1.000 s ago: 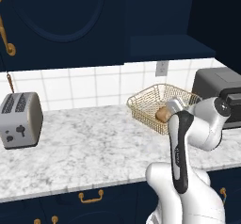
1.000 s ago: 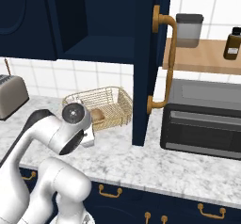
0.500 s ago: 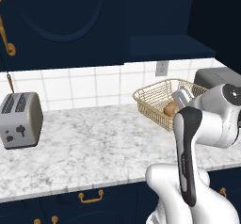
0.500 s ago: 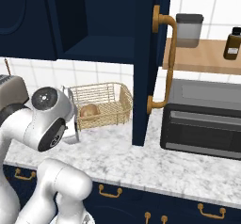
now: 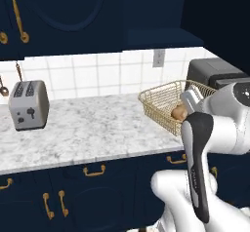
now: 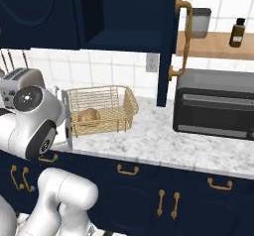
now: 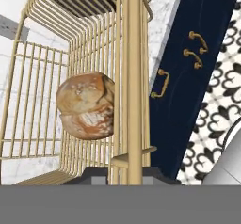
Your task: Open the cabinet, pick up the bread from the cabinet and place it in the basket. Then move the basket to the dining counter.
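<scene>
- Bread (image 7: 86, 105), a rounded golden-brown roll with pale floury patches, sits inside the basket (image 7: 42, 68), just left of the gripper (image 7: 129, 164).
- Gripper pinches the golden wire basket's rim, jaws nearly together.

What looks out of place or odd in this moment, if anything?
Nothing looks spilled or damaged. The bread lies inside the basket, which is held above the marble worktop with the hand closed on its rim. The cabinet door stands open above.
</scene>
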Robot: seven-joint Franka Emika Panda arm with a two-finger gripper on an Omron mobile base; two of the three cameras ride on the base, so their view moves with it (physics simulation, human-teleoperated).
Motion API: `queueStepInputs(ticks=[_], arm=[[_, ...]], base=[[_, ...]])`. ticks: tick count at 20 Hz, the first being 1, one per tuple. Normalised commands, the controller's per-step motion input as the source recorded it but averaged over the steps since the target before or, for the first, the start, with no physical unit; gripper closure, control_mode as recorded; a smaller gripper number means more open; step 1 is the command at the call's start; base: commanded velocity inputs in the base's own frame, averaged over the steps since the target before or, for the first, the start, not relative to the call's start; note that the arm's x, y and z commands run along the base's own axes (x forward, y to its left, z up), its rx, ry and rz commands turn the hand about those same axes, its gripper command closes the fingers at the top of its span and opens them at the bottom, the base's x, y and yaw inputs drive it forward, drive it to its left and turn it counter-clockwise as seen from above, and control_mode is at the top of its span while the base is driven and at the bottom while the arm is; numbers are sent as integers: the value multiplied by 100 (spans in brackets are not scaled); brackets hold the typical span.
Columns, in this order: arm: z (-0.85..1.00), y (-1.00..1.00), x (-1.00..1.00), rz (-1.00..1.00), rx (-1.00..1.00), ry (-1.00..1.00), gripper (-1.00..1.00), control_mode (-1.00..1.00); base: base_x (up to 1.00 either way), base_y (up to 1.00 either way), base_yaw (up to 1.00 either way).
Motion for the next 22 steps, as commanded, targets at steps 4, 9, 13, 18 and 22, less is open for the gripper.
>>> queueStepInputs(ticks=[4, 9, 13, 18, 22], arm=[[0, 0, 0, 0, 0, 0, 100, 100], [0, 0, 0, 0, 0, 0, 100, 100], [0, 0, 0, 0, 0, 0, 100, 100], [0, 0, 0, 0, 0, 0, 100, 100], [0, 0, 0, 0, 0, 0, 100, 100]], base=[[-60, 96, 27], [0, 49, 77], [0, 0, 96], [1, 0, 97], [3, 0, 96]])
